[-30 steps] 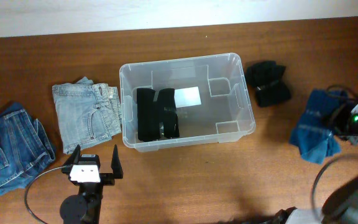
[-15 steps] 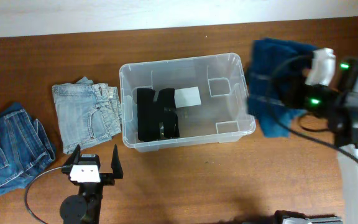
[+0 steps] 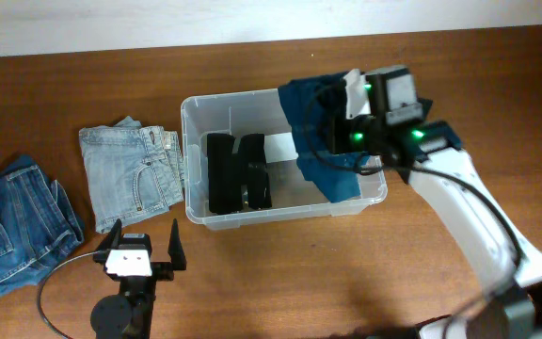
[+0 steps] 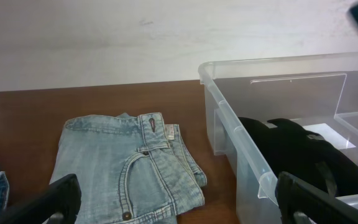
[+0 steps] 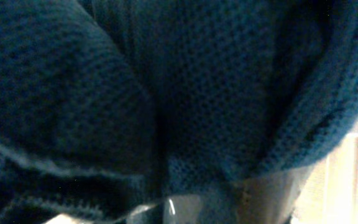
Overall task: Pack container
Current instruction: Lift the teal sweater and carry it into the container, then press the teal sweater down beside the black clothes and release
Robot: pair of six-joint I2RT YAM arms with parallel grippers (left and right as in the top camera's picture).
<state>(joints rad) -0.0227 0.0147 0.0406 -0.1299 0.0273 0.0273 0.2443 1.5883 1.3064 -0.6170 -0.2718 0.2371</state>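
Right gripper [image 3: 339,121]: jaws clenched on the blue knitted garment [image 3: 320,151], which hangs over the right half of the container [image 3: 280,213]; cloth fills the wrist view.
Left gripper [image 3: 146,243]: jaws released and spread wide, holding nothing, at the near edge of the bench [image 3: 280,282].
Count: one container; two folded pairs of jeans, the pale jeans [image 3: 130,174] just beside its left wall, the dark jeans [image 3: 12,226] at the bench's left edge; one black garment [image 3: 238,174] inside, left half; one blue knitted garment.
Container: mid-bench, toward the far edge; clear plastic, rectangular, rounded corners, thick rim, white label [image 3: 276,147] on the bottom, partly covered.
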